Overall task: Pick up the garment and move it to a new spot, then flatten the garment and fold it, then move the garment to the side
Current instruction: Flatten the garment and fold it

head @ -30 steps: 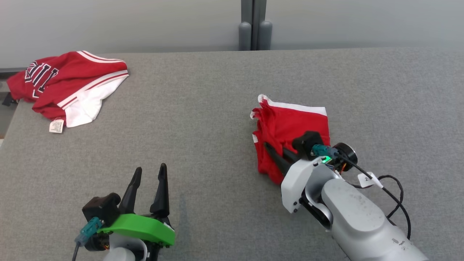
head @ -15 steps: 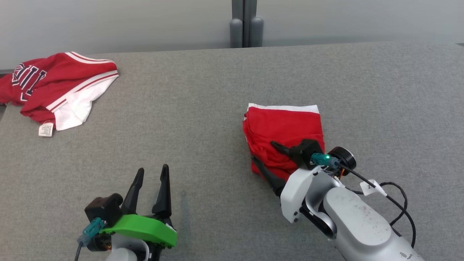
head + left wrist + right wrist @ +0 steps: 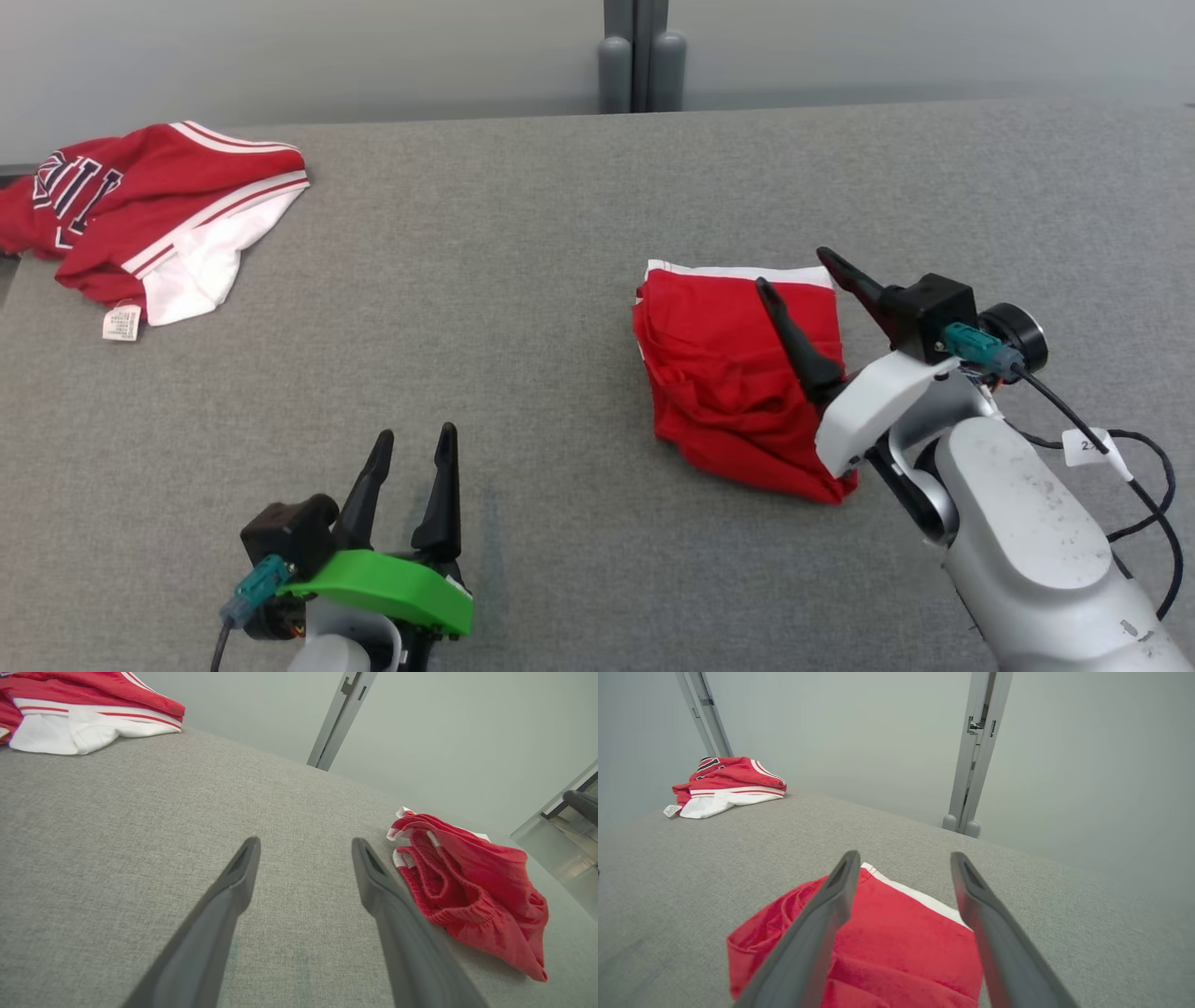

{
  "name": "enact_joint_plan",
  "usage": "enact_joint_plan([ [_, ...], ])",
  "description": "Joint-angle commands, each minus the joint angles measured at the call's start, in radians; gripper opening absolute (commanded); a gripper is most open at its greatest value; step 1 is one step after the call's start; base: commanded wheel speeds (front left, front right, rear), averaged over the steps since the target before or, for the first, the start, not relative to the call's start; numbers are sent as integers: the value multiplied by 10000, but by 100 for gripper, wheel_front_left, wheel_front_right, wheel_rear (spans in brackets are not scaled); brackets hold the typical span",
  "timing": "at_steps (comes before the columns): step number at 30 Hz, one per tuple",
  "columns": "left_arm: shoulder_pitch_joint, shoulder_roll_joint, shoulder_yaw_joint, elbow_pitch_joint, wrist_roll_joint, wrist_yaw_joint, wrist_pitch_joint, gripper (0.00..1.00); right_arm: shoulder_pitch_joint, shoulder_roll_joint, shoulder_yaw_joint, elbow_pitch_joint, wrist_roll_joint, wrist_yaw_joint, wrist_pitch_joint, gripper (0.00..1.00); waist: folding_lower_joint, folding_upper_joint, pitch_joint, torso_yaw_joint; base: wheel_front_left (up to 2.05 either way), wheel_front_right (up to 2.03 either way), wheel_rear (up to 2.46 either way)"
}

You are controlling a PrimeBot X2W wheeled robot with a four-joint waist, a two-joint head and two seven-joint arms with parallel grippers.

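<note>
The garment (image 3: 728, 373) is a folded red pair of shorts with a white band along its far edge, lying right of centre on the grey table (image 3: 523, 280). My right gripper (image 3: 792, 268) hovers over its far right part, open, nothing between the fingers. In the right wrist view the garment (image 3: 896, 933) lies below that open gripper (image 3: 904, 855). My left gripper (image 3: 416, 431) stands open and empty near the front edge, well left of the garment. In the left wrist view the garment (image 3: 472, 882) lies to the right of the open left gripper (image 3: 306, 842).
A crumpled red and white jersey (image 3: 140, 205) with a label lies at the table's far left corner; the jersey (image 3: 728, 784) is also far off in the right wrist view. A grey post (image 3: 639, 56) stands behind the back edge. A black cable (image 3: 1120, 448) trails from the right wrist.
My right gripper opened, let go of the garment and rose up and to the right. The garment now lies on the table. The head camera shifted slightly.
</note>
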Motion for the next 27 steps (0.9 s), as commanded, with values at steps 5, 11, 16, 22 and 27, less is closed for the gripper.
enact_joint_plan([
  [5, -325, -34, 13, -23, 80, -68, 0, 100, -145, -193, -118, 804, -843, -11, -168, 0, 0, 0, 281, 325, 0, 0, 0],
  [11, -424, -22, 173, -99, 198, -80, 0, 100, -252, -24, 300, 2019, -1076, -11, -445, 0, 0, 0, 455, 560, 0, 0, 0],
  [16, -406, -50, 306, -109, 274, -95, -1, 100, -393, 302, 1255, 2582, -876, -11, -783, 0, 0, 0, 464, 641, 0, 0, 0],
  [22, -347, -74, 402, -153, 326, -106, -1, 100, -522, 489, 2711, 2690, -566, -11, -855, 0, 0, 0, 474, 611, 0, 0, 0],
  [27, -337, -94, 449, -166, 384, -119, -1, 100, -633, 343, 3644, 2898, -340, -13, -747, 0, 0, 0, 541, 533, 0, 0, 0],
])
